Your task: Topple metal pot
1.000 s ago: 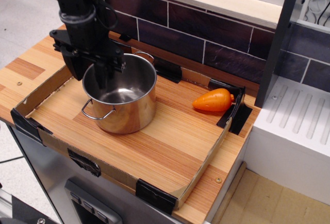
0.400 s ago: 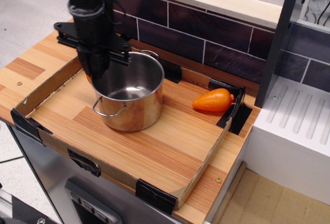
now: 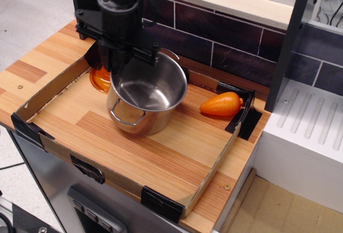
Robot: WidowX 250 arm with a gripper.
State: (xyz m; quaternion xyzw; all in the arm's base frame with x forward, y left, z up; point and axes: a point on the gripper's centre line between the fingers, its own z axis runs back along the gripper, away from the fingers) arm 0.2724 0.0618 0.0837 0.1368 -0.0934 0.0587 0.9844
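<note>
A light wooden bench [image 3: 177,155] is carrying a shallow cardboard tray [image 3: 211,177] with black tape at its corners, and dark tiles [image 3: 214,29] are running behind it. The metal pot [image 3: 147,96] is tilting inside the tray, left of the orange carrot toy [image 3: 221,104]. The black end effector [image 3: 124,56] is gripping the pot's left rim. An orange object [image 3: 101,79] is showing behind the pot. A white unit [image 3: 305,131] is standing at right.

Pincer [image 3: 124,61] on tilted metal pot [image 3: 147,100]
</note>
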